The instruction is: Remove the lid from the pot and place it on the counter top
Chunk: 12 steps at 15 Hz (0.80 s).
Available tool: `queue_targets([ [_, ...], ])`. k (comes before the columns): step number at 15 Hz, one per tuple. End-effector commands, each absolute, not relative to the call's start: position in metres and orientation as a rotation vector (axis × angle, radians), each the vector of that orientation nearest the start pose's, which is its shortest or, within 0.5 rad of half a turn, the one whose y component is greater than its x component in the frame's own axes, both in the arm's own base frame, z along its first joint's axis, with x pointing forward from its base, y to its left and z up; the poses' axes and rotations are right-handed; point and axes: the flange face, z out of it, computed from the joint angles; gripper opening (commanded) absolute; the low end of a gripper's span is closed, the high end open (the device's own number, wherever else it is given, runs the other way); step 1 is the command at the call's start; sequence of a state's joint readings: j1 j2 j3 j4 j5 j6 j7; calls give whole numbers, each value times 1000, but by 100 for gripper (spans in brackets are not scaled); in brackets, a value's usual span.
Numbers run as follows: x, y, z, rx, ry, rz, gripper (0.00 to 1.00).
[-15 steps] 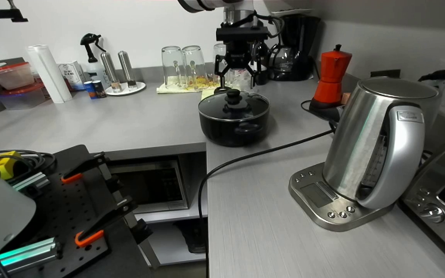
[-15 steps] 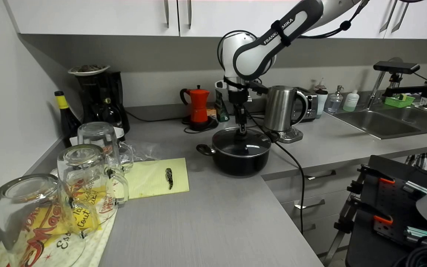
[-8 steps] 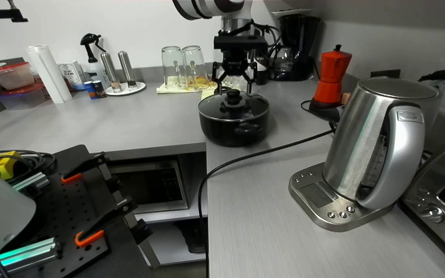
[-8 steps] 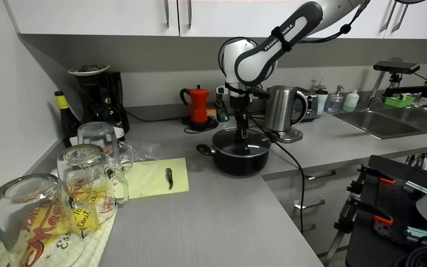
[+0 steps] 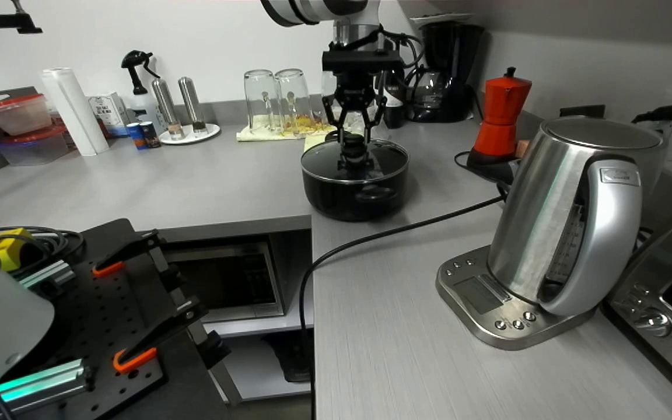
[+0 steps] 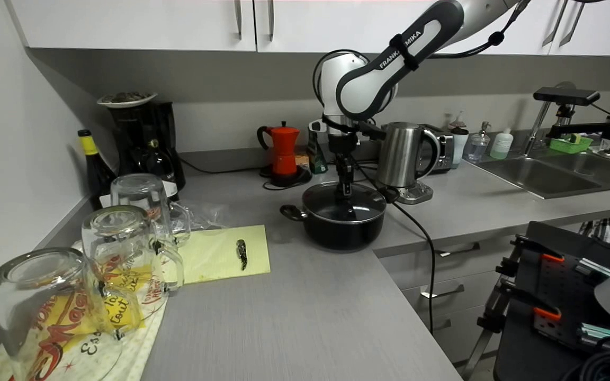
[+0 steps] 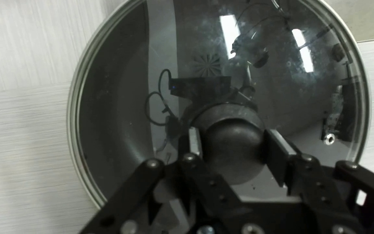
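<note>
Black two-finger gripper point(image 7: 234, 143) pinching the round clear-glass lid point(image 7: 213, 65). Lid's still on the round black pot point(image 6: 342, 233); lift, set-down left.

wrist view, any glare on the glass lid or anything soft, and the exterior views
Wrist view: two bright white bars glare on the glass lid, among other reflections; the gripper looks slightly soft toward the bottom edge. Both exterior views: a small pale glint shows on the lid.
</note>
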<state>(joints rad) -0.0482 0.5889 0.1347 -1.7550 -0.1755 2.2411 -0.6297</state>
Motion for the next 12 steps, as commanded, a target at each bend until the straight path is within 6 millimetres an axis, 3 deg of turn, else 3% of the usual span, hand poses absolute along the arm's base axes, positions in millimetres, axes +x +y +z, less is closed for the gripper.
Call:
queue_targets([
  [1, 647, 43, 238, -2893, -1259, 111, 25],
  [6, 637, 42, 263, -2938, -1274, 62, 25],
  [12, 618, 48, 321, -3008, -1370, -29, 25],
])
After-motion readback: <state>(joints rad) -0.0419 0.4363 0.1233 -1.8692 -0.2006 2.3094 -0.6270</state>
